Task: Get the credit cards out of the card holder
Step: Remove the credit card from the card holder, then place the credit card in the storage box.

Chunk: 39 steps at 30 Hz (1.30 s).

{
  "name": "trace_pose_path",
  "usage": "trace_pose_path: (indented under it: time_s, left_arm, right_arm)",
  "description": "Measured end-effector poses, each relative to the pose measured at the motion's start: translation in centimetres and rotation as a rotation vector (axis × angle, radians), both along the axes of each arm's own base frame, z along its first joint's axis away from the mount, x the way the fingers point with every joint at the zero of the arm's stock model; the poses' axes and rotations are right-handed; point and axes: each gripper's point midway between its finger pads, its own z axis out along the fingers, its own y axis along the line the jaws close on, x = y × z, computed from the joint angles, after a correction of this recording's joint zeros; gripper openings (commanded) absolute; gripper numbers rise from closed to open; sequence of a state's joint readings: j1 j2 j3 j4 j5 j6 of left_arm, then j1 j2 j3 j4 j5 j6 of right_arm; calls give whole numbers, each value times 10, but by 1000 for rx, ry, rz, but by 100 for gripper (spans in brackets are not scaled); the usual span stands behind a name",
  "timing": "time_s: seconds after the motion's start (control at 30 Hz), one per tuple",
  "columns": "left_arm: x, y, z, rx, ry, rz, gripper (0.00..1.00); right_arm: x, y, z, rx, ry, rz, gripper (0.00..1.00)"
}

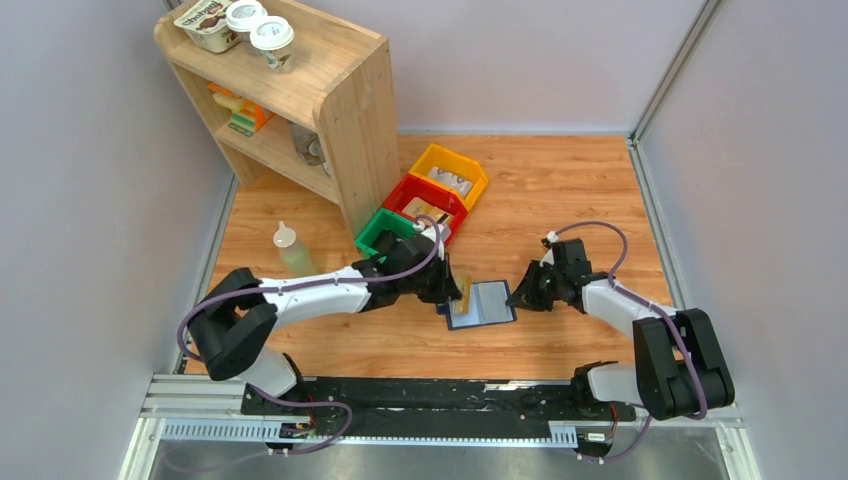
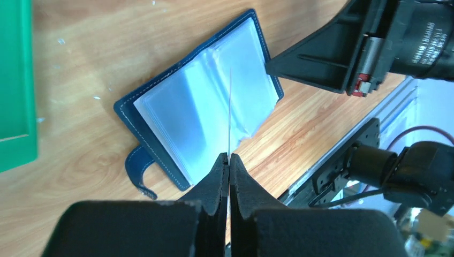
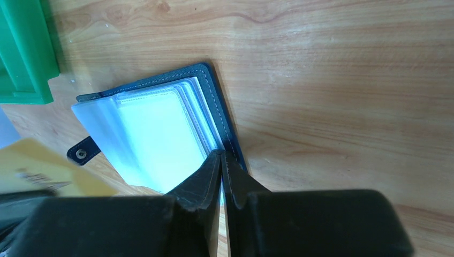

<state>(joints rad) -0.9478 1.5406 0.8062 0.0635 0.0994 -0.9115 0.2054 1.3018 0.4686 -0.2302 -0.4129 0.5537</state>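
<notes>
The card holder (image 1: 482, 305) lies open on the bench (image 1: 570, 190) between the two hands; the right hand (image 3: 221, 155) is pinched narrow on its right cover edge; the left hand (image 2: 229, 158), clamped tight, grips one tan credit card (image 3: 45, 168) edge-on over the holder's left side.

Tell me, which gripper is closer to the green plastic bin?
Left. The left gripper is just nearer and right of the green plastic bin; the right gripper sits farther right, across the open navy-blue card holder.
</notes>
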Motion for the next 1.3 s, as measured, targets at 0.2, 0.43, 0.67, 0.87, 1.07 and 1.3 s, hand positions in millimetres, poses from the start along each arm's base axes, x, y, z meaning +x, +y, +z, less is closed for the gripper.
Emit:
trace_pose_path:
  time_s: [0.2, 0.43, 0.67, 0.87, 1.07, 1.3]
  left_arm:
    - [29, 21, 55, 129, -156, -111, 0]
    - [100, 67, 116, 257, -291, -176, 0]
    - [168, 74, 112, 410, -328, -290, 0]
    - [192, 75, 61, 483, -244, -366, 0]
    - [206, 71, 49, 460, -238, -378, 0]
    - [231, 62, 43, 411, -273, -363, 0]
  right_arm:
    - [0, -1, 2, -11, -10, -3, 21]
    - [-4, -10, 9, -54, -28, -25, 36]
    - [-3, -14, 27, -64, -98, -34, 58]
    - [1, -18, 44, -79, -167, -48, 63]
    - [0, -22, 48, -92, -184, -57, 64]
    - [-2, -24, 46, -106, -173, -63, 64]
